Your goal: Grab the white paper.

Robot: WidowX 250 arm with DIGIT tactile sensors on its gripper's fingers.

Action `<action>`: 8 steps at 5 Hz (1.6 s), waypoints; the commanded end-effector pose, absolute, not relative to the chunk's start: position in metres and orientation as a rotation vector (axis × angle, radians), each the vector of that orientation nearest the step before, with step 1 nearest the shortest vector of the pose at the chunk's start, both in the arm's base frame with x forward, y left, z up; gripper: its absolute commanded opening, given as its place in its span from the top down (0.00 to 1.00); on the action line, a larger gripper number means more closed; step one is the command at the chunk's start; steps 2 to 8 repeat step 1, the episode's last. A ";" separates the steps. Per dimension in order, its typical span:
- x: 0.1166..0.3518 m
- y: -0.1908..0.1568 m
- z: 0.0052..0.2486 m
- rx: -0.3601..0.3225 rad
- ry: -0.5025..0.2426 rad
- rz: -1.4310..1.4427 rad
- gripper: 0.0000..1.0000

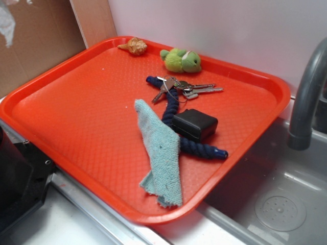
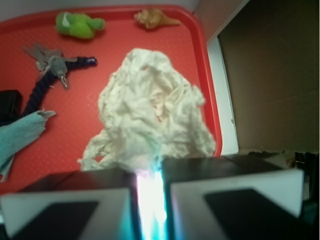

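Note:
In the wrist view the crumpled white paper (image 2: 150,117) bulges out from between my two black fingers (image 2: 80,200), which are closed to a narrow slit with the paper pinched in it. My gripper (image 2: 149,197) holds it lifted above the end of the orange tray (image 2: 207,85) by the cardboard. In the exterior view only a scrap of the white paper (image 1: 6,23) shows at the top left corner; the gripper itself is out of that frame.
On the tray (image 1: 76,107) lie a light teal cloth strip (image 1: 161,153), a blue rope (image 1: 176,109), keys (image 1: 186,88), a black box (image 1: 195,124), a green plush toy (image 1: 181,60) and a shell (image 1: 134,46). A grey faucet (image 1: 306,97) and sink stand at right.

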State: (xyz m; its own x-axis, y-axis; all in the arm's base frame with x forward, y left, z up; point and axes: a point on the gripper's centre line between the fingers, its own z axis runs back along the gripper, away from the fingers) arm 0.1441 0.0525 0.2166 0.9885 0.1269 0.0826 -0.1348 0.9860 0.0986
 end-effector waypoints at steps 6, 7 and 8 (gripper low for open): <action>0.148 0.058 0.215 0.111 -0.070 0.159 1.00; 0.148 0.058 0.215 0.111 -0.070 0.159 1.00; 0.148 0.058 0.215 0.111 -0.070 0.159 1.00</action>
